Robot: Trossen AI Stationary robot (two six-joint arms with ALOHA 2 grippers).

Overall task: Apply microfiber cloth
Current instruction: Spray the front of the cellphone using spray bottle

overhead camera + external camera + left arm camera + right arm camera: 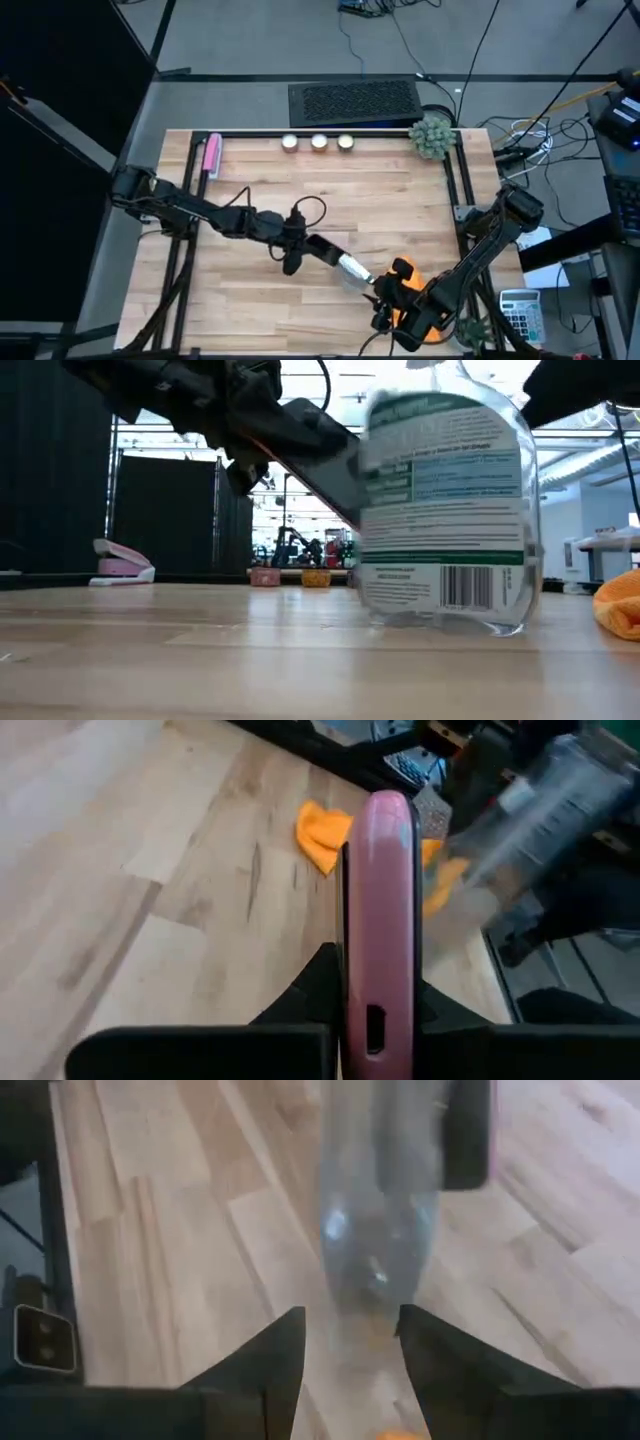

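Observation:
The orange microfiber cloth (pixel 412 302) lies crumpled on the table near the near right corner, partly under my right arm; it also shows in the low view (pixel 622 605) and the left wrist view (pixel 320 832). No gripper touches it. My left gripper (pixel 300 245) is mid-table, shut on a phone in a pink case (pixel 378 870), held up in the air. My right gripper (pixel 383 293) is shut on a clear spray bottle (pixel 445 510) that stands just right of the phone. My left gripper pinches the phone between its two fingers near one short end, the end with the slot (pixel 375 1025). It comes from the table's left, with the phone running on along the fingers. The phone (pixel 310 450) is clear of the table, slanting down toward the bottle. My right gripper has the bottle's upper part (pixel 355 1330) between its two fingers, slanting down from the near right. The bottle stands about upright below the fingers. Whether its base (pixel 450 625) rests on the table or hangs just above it, I cannot tell.
A pink object (pixel 211 155) lies at the far left. Three small pots (pixel 318 142) and a green ball-shaped plant (pixel 432 135) stand along the far edge. Black rails (pixel 190 200) frame the table's sides. A calculator (pixel 516 312) lies beyond the right edge.

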